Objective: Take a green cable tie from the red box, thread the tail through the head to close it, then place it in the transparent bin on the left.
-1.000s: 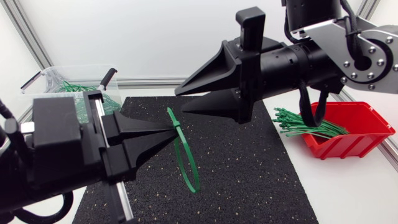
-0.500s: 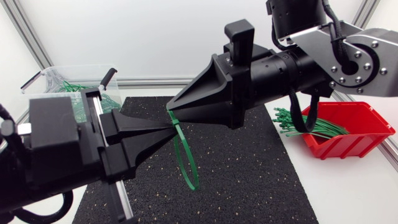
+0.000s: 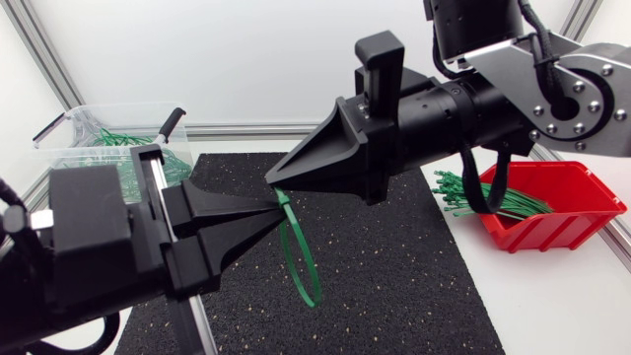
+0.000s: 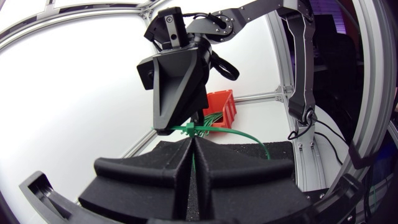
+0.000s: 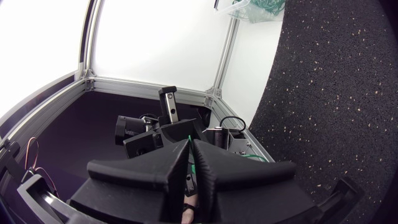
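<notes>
Green cable tie (image 3: 313,296) out of the red box (image 3: 582,212), hanging as a loop above the black mat (image 3: 414,286) mid-table; head end clamped in left gripper (image 3: 274,208), tail pinched tight in right gripper (image 3: 275,179). Threading seemingly done or nearly so; yet to come: release into far-left transparent bin (image 3: 69,128).

A green cable tie (image 3: 287,204), a red box (image 3: 552,232) and a black mat (image 3: 394,286) flecked with pale, perhaps yellowish, specks are shown.

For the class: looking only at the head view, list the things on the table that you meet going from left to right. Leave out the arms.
transparent bin → looped green cable tie → bundle of spare green ties → red box
</notes>
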